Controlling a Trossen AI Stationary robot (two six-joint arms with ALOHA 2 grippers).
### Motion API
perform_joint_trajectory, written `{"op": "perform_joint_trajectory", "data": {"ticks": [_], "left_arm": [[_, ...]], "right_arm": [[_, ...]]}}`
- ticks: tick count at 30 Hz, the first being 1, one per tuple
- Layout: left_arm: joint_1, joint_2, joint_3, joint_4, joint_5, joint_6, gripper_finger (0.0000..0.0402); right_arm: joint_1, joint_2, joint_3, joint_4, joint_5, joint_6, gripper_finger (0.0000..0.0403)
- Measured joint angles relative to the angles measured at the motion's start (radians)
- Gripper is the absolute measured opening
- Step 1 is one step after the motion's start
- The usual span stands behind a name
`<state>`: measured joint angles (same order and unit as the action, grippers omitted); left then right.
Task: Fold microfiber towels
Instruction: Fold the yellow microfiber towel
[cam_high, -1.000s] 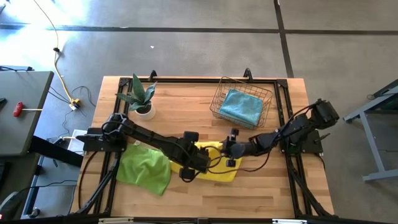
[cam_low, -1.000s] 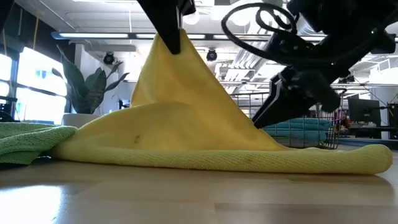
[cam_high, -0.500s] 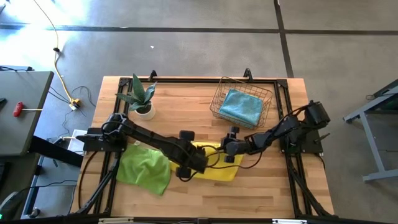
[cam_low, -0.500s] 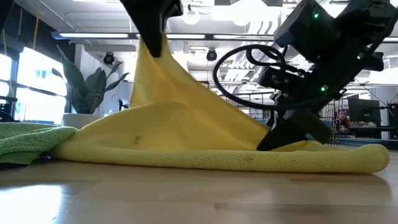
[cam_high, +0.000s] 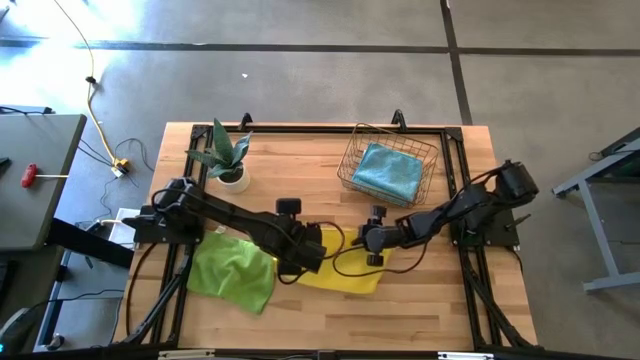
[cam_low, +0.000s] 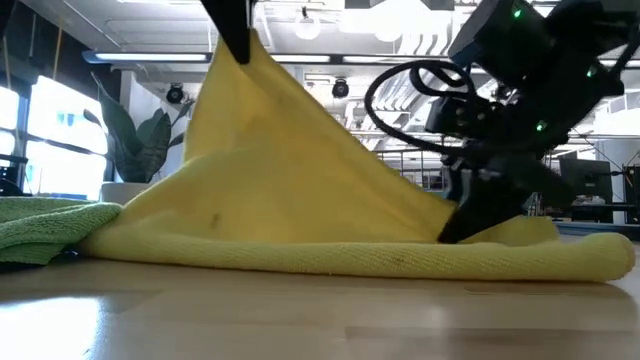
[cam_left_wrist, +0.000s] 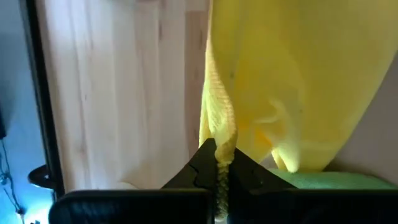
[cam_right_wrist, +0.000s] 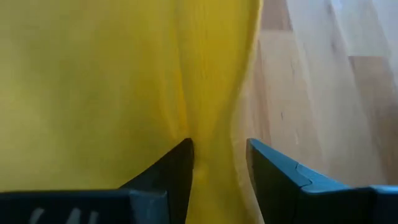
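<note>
Left gripper (cam_left_wrist: 217, 163) clamped on a yellow microfiber towel (cam_low: 300, 200) edge, lifting it into a peak; the rest lies on the wooden table (cam_high: 420, 300). Right gripper (cam_right_wrist: 217, 162) fingers apart, straddling a fold of the same towel. Lime green towel (cam_high: 232, 272) just beside the left gripper.

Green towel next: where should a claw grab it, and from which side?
Take the lime green towel by a corner of its front edge, coming from the table's front, probably with the left claw once it drops the yellow towel. It lies rumpled, its far side under the left arm.
</note>
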<state>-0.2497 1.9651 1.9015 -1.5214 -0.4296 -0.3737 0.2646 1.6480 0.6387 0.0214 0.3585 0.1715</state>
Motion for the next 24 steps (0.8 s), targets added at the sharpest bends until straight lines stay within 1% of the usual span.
{"op": "perform_joint_trajectory", "data": {"ticks": [4, 8, 10, 15, 20, 24], "left_arm": [[0.000, -0.011, 0.001, -0.030, -0.022, -0.016, 0.0000], [0.000, -0.022, 0.001, -0.043, -0.056, -0.018, 0.0000], [0.000, -0.023, 0.001, -0.043, -0.058, -0.020, 0.0000], [0.000, -0.031, 0.001, -0.049, -0.083, -0.031, 0.0000], [0.000, -0.029, 0.000, -0.047, -0.081, -0.035, 0.0000], [0.000, -0.029, 0.000, -0.048, -0.079, -0.041, 0.0000]], "right_arm": [[0.000, -0.059, -0.001, -0.099, -0.052, 0.063, 0.0144], [0.002, -0.079, -0.001, -0.167, -0.137, 0.142, 0.0138], [0.007, -0.080, 0.002, -0.189, -0.160, 0.169, 0.0129], [0.026, -0.086, 0.002, -0.217, -0.173, 0.191, 0.0094], [0.038, -0.096, 0.002, -0.249, -0.180, 0.209, 0.0060], [0.038, -0.128, 0.001, -0.317, -0.188, 0.238, 0.0039]]}}
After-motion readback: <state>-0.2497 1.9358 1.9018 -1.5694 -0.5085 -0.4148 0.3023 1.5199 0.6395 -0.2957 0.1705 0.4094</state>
